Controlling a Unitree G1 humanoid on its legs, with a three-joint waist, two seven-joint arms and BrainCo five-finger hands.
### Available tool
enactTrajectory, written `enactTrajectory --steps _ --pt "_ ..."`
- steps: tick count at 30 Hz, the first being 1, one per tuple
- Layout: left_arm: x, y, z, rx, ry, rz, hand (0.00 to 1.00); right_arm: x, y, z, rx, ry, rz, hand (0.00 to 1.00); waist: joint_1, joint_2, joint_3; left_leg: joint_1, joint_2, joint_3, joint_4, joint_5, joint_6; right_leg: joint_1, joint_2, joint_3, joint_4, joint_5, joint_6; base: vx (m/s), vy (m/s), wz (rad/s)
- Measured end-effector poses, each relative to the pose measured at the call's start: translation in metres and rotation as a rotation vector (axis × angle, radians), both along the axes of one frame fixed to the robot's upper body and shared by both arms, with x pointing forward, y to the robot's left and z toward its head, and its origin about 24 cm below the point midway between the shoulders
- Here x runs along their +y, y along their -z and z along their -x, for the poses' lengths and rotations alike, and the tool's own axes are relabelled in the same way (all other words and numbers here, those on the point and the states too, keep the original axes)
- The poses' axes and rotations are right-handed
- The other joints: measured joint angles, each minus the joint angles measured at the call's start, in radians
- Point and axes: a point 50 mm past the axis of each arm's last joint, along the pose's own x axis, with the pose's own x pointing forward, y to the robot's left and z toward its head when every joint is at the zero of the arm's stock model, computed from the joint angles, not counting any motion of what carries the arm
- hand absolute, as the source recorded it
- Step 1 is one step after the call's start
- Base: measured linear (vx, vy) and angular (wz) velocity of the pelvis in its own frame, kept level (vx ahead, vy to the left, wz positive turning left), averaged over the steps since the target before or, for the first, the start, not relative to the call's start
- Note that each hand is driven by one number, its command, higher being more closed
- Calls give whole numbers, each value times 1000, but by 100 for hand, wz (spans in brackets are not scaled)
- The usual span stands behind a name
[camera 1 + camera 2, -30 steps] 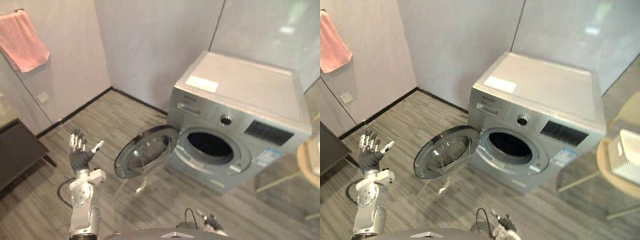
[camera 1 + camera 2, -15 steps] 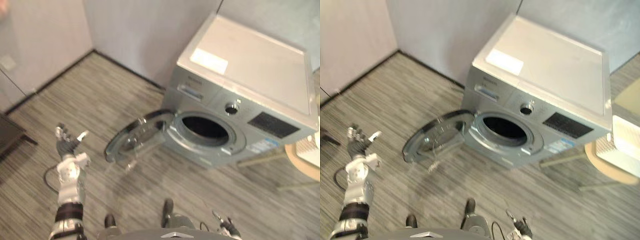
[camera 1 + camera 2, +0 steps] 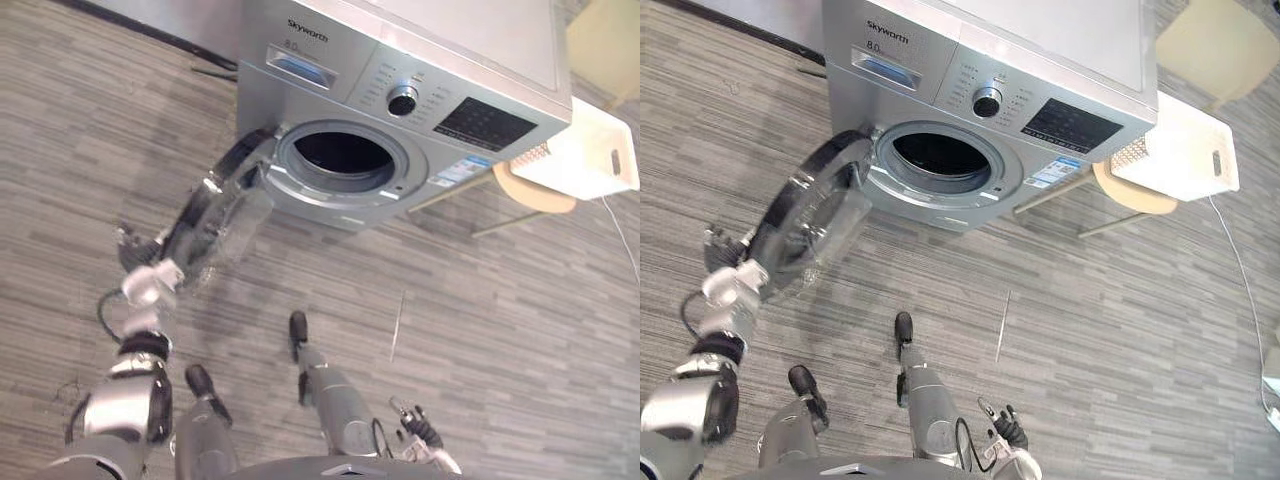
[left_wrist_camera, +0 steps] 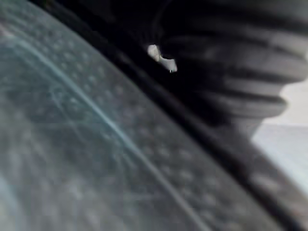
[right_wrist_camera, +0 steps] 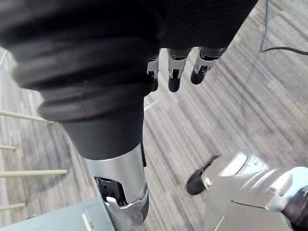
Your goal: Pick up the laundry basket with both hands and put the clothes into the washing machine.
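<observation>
**Door open, basket on its stool, well clear of both hands**

We're looking down on the silver washing machine (image 3: 450,40). Its round door (image 3: 222,208) is swung out to the robot's left, leaving the dark drum opening (image 3: 343,152) bare. The left hand (image 3: 138,250) is out at the far rim of that door, right beside it. In the left wrist view the door's glass pane sits very close against the hand's dark ribbed cover. Is that hand spread, closed, or gripping the rim? It is spread.

Over to the other side. The right hand (image 3: 1006,430) hangs low by the robot's side, above the grey plank floor (image 3: 520,330). Its own wrist view settles the matter: fingers (image 5: 174,79) dangling loose and relaxed, nothing between them.

And the laundry basket (image 3: 1180,150)? It is white, with perforated walls and a slot handle in its end. It sits on a pale round stool (image 3: 1125,195) just beside the machine's right front corner. That puts it well apart from both hands, on the opposite side of the machine from the open door.

On the front panel, a round knob (image 3: 402,100) sits above the opening, with a drawer (image 3: 300,66) to its left.
</observation>
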Motion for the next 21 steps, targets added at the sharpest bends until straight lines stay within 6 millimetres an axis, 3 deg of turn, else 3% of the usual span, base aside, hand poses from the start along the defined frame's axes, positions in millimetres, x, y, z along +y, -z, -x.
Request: enactTrajectory --steps 1,3,5,6,7,9,10,13,15,17,19,21 --pt "-10 8 3 25 35 0 0 0 -1 -2 -8 7 -1 0 1 0 0 5 -7 7 -13 8 -3 -2 -5 0 -1 -13 -1 66 -45 -11" --pt "-61 37 17 142 235 -31 0 6 -1 -8 -21 19 -13 0 -4 1 -1 32 -24 39 -35 20 -12 -2 -14 24 -1 -58 23 32 -63 -32" --pt "-100 50 27 189 410 -47 0 10 -2 -12 -27 29 -25 0 -13 5 -3 59 -27 72 -47 20 -15 -2 -7 54 3 -60 25 -7 -57 -52" --pt "-138 56 36 204 576 -64 0 11 -2 -13 -32 36 -30 0 -29 8 -5 97 -31 111 -55 13 -19 1 0 90 21 -68 34 -9 -17 -61" --pt "-148 56 39 204 630 -75 0 10 -2 -12 -30 38 -29 0 -34 8 -5 118 -32 128 -58 8 -21 8 3 107 26 -72 39 -7 14 -80" --pt "-197 52 55 151 927 -94 0 5 -1 -3 -9 48 -23 0 -67 30 -32 169 -38 179 -60 -27 -29 29 12 158 27 -104 58 -4 40 -73" --pt "-232 42 66 94 1069 -59 0 -2 -1 5 2 50 -8 0 -81 56 -60 182 -40 204 -61 -42 -31 30 15 186 26 -109 65 7 42 -61" --pt "-289 7 74 -66 1291 -13 0 -15 1 21 43 55 20 0 -124 105 -98 204 -46 245 -53 -71 -32 32 18 227 16 -105 86 58 61 -51" --pt "-302 -15 67 -150 1313 2 0 -19 2 30 65 75 25 0 -146 123 -107 208 -42 259 -41 -82 -31 33 21 235 9 -93 89 68 36 -29" --pt "-298 -24 57 -195 1281 14 0 -21 6 43 114 117 12 0 -155 140 -105 224 -40 256 -45 -85 -33 59 22 220 -2 -88 88 81 16 9" --pt "-282 -20 48 -183 1225 9 0 -27 7 49 126 159 16 0 -162 162 -101 252 -37 238 -55 -86 -34 100 20 190 -13 -88 87 49 8 30" --pt "-254 -8 40 -141 1128 0 0 -30 8 54 141 182 16 0 -160 192 -102 265 -38 210 -62 -86 -35 135 9 148 -25 -89 86 -2 8 49"
